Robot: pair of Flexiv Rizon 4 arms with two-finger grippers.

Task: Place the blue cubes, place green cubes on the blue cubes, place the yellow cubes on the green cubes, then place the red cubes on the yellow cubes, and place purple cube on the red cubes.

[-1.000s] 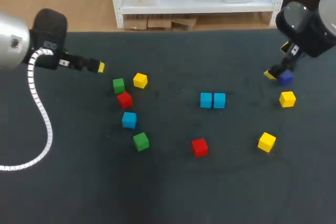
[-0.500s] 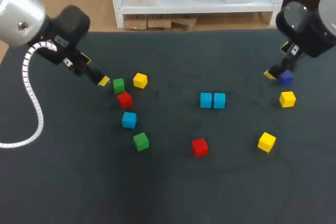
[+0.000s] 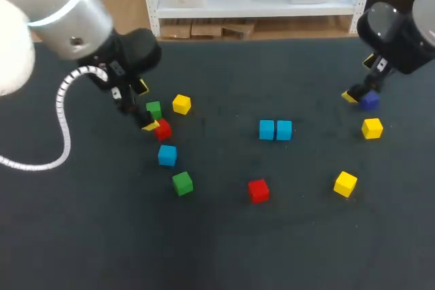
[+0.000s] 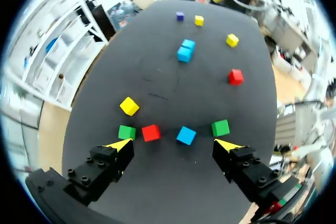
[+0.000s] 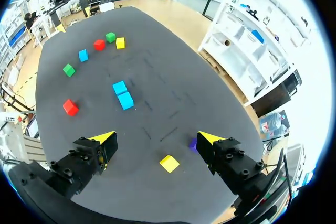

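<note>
Nearest: green cube (image 3: 182, 183), red cube (image 3: 258, 190), yellow cube (image 3: 345, 183). Next, single blue cube (image 3: 167, 155); blue pair (image 3: 266, 129), touching. Left tool (image 4: 173, 144), spread, above another red cube (image 3: 163, 130). Farthest: purple cube (image 3: 370, 101), beside spread right tool (image 5: 156, 138).

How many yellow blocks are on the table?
3. One yellow cube sits beside the green cube at the back left; a second yellow cube lies in front of the purple cube; a third yellow cube is farther forward, on the right. None seems hidden.
</note>
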